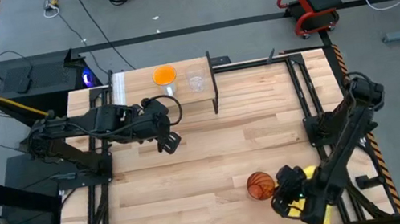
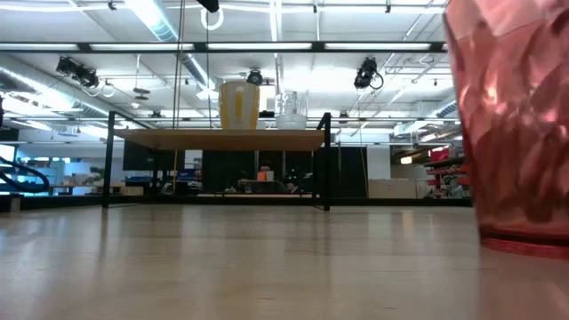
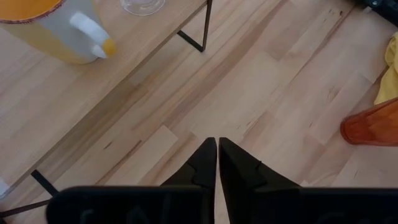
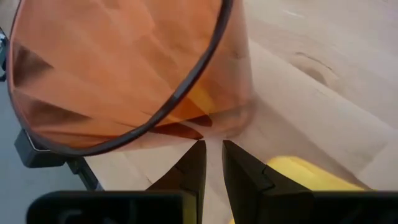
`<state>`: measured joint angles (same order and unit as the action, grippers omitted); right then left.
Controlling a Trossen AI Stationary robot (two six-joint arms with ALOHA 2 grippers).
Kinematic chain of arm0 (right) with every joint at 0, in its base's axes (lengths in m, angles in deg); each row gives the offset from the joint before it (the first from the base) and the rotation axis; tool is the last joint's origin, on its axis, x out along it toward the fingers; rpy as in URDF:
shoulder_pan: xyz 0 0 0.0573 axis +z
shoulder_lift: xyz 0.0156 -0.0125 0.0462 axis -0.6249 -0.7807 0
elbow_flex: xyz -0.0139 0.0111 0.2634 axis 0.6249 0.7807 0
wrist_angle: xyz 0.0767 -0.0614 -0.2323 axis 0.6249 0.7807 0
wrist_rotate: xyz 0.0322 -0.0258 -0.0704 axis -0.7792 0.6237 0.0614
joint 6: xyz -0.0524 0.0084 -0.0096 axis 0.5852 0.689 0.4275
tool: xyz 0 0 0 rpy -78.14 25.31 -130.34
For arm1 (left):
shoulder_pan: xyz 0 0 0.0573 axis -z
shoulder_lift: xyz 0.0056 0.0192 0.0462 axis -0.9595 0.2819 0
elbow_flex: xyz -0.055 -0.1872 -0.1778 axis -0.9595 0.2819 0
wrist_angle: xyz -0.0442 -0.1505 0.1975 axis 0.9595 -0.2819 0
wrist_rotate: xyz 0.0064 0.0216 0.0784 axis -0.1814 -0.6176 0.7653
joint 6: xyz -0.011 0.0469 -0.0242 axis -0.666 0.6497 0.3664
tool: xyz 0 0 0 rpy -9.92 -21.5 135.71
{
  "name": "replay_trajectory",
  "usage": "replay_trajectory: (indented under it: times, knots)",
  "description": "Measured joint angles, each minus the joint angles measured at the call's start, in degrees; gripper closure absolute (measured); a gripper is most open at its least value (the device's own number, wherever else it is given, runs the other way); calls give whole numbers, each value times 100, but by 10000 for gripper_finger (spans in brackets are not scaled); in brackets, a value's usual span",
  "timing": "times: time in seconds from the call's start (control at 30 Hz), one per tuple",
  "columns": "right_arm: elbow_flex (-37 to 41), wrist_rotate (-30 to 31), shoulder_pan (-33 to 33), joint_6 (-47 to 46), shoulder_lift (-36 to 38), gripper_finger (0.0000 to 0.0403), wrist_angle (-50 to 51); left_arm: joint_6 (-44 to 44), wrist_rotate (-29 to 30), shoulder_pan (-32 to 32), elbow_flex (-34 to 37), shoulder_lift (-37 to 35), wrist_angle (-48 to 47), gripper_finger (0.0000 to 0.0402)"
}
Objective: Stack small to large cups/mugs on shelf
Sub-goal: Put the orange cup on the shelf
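While amber tumbler (image 1: pixel 259 185) stands in desk's near right part, right end effector (image 1: pixel 285 195) sits just beside it, fingers nearly closed, grasping nothing. Risk: clenched tips nudge tumbler, tip it over; yellow cloth (image 1: pixel 316 205) may snag. Orange mug (image 1: pixel 165 75), glass cup (image 1: pixel 196 81) on shelf (image 1: pixel 132 95). Left end effector (image 1: pixel 171 139) clenched, empty, near shelf.

The table's middle (image 1: pixel 215 150) lies open. Far side, the shelf (image 1: pixel 141 97) carries mug (image 1: pixel 165 75) and glass cup (image 1: pixel 195 80); near right, tumbler (image 1: pixel 260 186) and yellow cloth (image 1: pixel 313 205) block.
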<state>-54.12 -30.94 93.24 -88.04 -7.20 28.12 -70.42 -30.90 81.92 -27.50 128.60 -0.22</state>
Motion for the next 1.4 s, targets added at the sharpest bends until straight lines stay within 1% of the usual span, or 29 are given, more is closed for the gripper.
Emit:
replay_trajectory:
  times: [0.2,0.33,0.57,0.87,0.97,1.1,1.27,1.4]
  knots:
    - [0,-140,-394,643,0,344,-219,135,0,0,0,0,-3,370]
    - [0,-167,-691,985,0,344,-341,177,0,0,0,0,-20,377]
    - [0,-331,-1328,1929,0,344,-759,412,1,-2,0,0,-31,382]
    - [0,-803,-2093,3111,0,355,-1456,632,2,0,0,0,-44,370]
    - [0,-939,-2320,3399,0,359,-1607,689,2,-1,0,0,-44,371]
    - [0,-1207,-2578,3848,-21,363,-2060,787,2,-2,0,0,-44,378]
    - [-2,-1682,-2895,4321,-301,365,-2620,881,2,-9,0,2,-38,383]
    - [0,-1878,-3119,4553,-599,365,-3001,884,2,-9,0,4,-38,378]
